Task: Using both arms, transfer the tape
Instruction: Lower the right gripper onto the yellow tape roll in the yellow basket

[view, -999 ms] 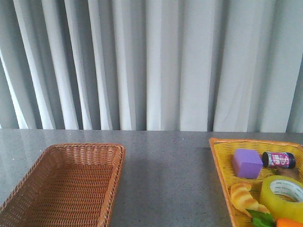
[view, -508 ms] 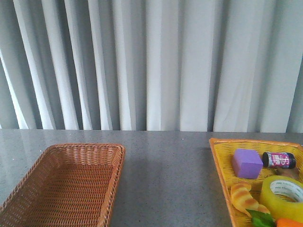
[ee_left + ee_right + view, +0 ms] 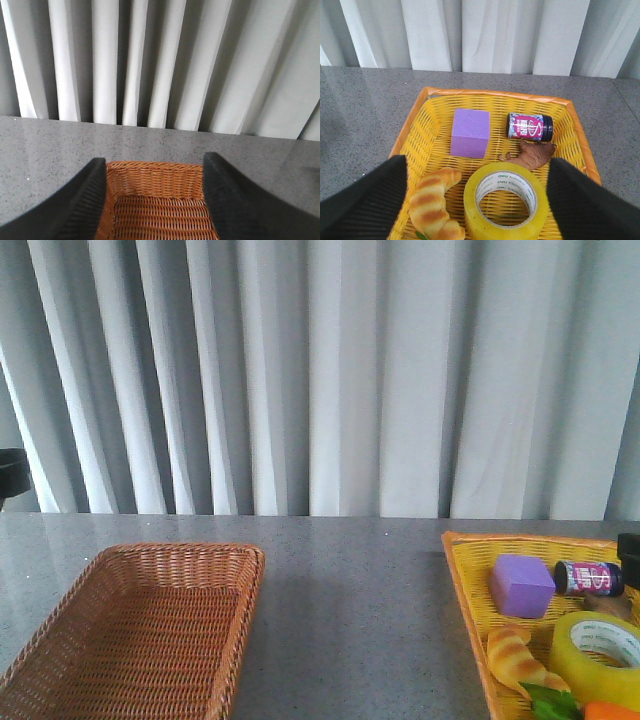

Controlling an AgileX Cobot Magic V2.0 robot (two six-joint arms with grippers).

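Observation:
The tape [image 3: 598, 658], a yellow roll with a white printed core, lies flat in the yellow basket [image 3: 466, 580] at the right. In the right wrist view the tape [image 3: 471, 200] lies just below and between the black fingers. My right gripper [image 3: 477, 167] is open and empty above it, apart from it. My left gripper [image 3: 154, 162] is open and empty above the near end of the brown wicker basket [image 3: 155, 185]. In the front view only a black piece of each arm shows, the left arm [image 3: 10, 475] and the right arm [image 3: 630, 545], at the picture's edges.
The yellow basket [image 3: 412, 125] also holds a purple foam block [image 3: 470, 132], a small dark jar with a pink label [image 3: 530, 126], a toy croissant [image 3: 432, 200], a brown leaf-like piece [image 3: 532, 156] and green and orange items [image 3: 575, 705]. The brown wicker basket [image 3: 150, 625] holds nothing. Grey curtains hang behind the table.
A black arm part has come into the front view at the left edge and another at the right edge. The tape and baskets have not moved.

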